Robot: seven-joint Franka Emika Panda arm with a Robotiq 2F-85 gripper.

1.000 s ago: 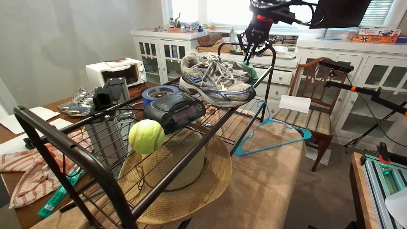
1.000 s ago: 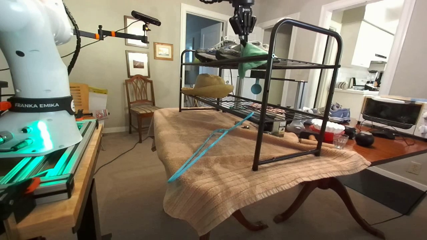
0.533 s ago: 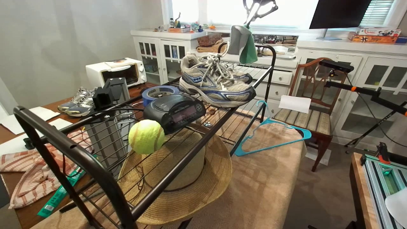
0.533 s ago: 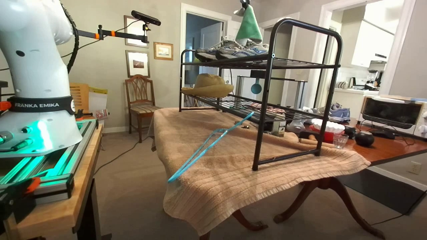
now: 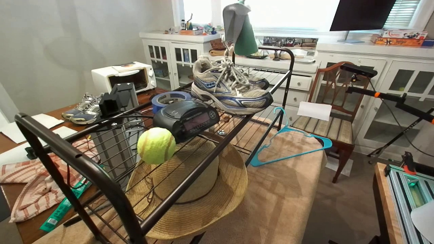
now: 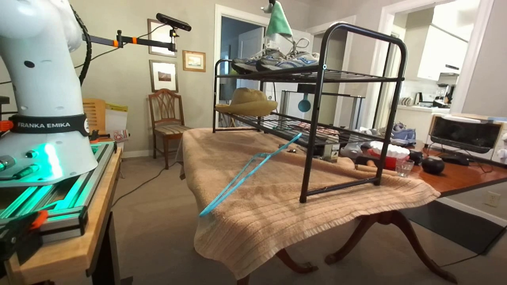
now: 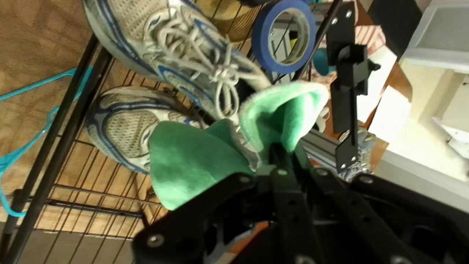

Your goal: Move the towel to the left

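The pincer [image 7: 288, 152], closed on the green towel [image 7: 196, 161], suspends it above the shoes [image 6: 286, 62] on the black rack [image 6: 310, 148]

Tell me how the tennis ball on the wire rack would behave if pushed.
Being round, the tennis ball would likely roll, though gaps in the wire rack might check it. Its fuzzy surface probably grips well rather than slipping.

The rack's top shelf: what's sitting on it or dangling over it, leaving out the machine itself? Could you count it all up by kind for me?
Shoes: 2
Towel: 1
Ball: 1
Clock: 1
Tape: 1
Total: 6
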